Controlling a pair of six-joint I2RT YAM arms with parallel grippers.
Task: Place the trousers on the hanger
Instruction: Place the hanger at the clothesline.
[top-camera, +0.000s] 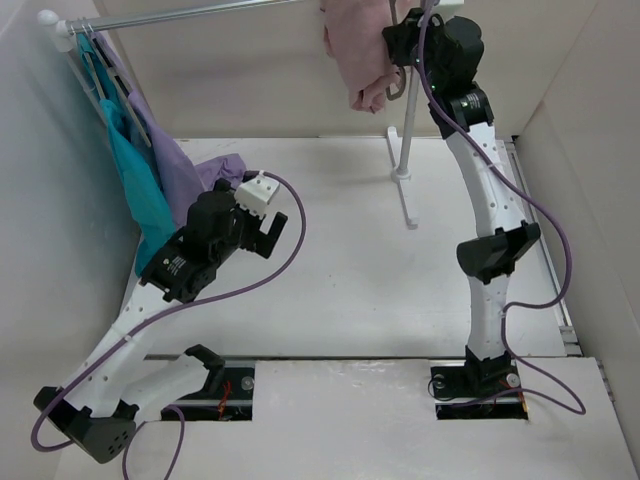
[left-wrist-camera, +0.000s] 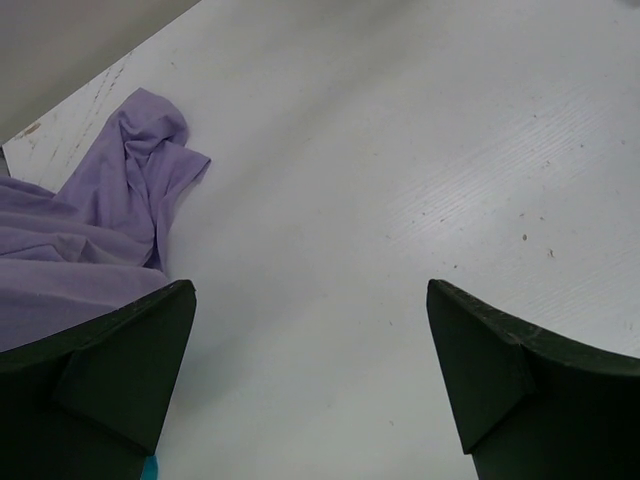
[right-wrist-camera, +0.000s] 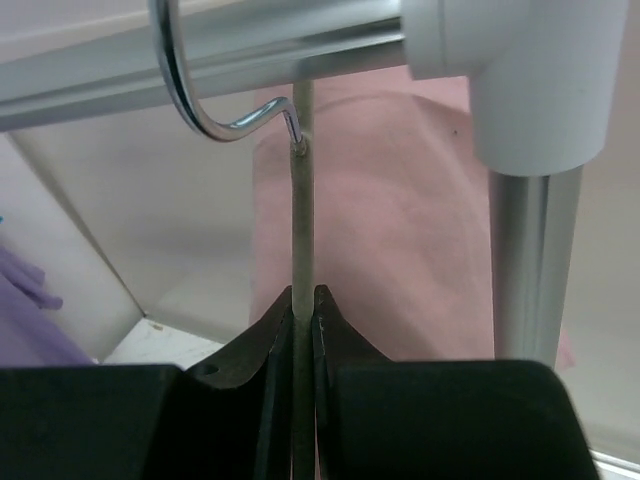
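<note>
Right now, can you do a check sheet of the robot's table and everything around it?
Surface: white table, lightly speckled.
Job's things: pink trousers bunched by the rail; hanger hooked on it.
Clutter: lilac garment and teal garment, far left.
Grippers: left tool open, empty; right tool shut on the hanger.
Cables: purple cables loop along both arms.
Surroundings: white walls.

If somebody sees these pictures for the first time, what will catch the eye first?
The pink trousers hang bunched at the right end of the rail, far back, where the right gripper is shut on the thin hanger, its hook over the rail. On the left, the open left gripper hovers above the table beside a lilac garment.
</note>
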